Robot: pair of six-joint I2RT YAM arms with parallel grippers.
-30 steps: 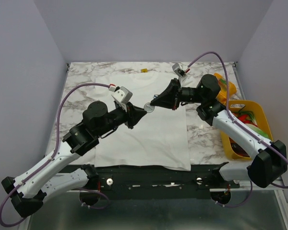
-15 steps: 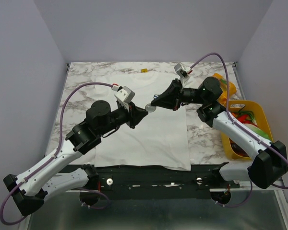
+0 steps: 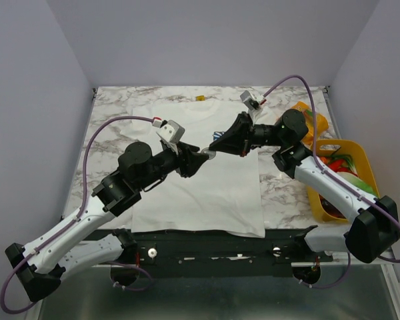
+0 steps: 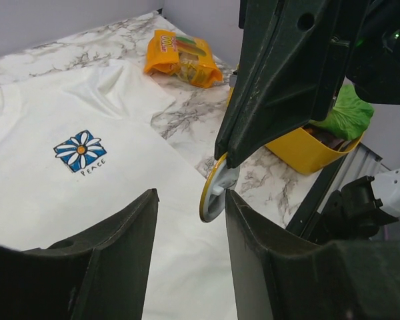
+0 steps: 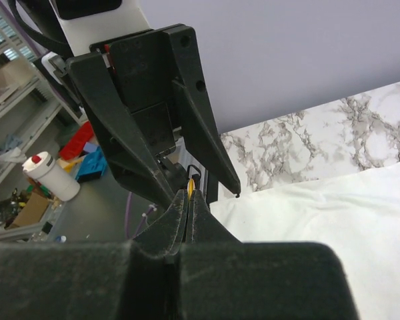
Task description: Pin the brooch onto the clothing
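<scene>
In the last second I've pushed the left gripper [image 3: 197, 160] forward toward the right gripper [image 3: 213, 147], which has barely shifted. The gap between them has all but gone. The left one's fingers are partly open and now bracket the brooch [image 4: 215, 193], one on each side; I see no contact yet. The brooch hangs in the air, lifted off the T-shirt [image 3: 207, 193] and out to the right of the flower emblem [image 4: 80, 149] in the left wrist view. It sits edge-on, pinched between the right gripper's clenched fingers. I read this as the set-up for a second grasp, to work the pin or hand it across. Nothing is fastened to the cloth yet, so the pinning itself is all ahead of me.
</scene>
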